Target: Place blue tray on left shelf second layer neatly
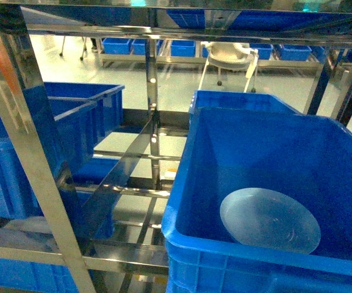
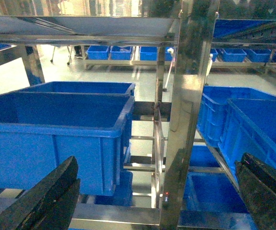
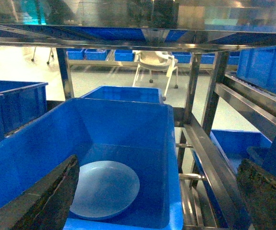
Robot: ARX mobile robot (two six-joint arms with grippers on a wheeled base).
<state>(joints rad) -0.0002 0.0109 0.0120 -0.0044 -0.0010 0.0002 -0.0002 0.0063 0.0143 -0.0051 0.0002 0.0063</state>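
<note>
Warehouse floor pale and glossy, stainless-steel rack [image 1: 154, 146] with mirror posts carrying deep-blue crates; white chair [image 1: 229, 58] behind; no readable labels or writing. Blue tray [image 1: 269, 220] lies inside the right-hand blue crate [image 1: 237, 152], flat on the crate's floor, round so no long axis. Left hand [image 2: 152, 191] spread wide and right hand [image 3: 157, 196] slightly open, both holding nothing.
</note>
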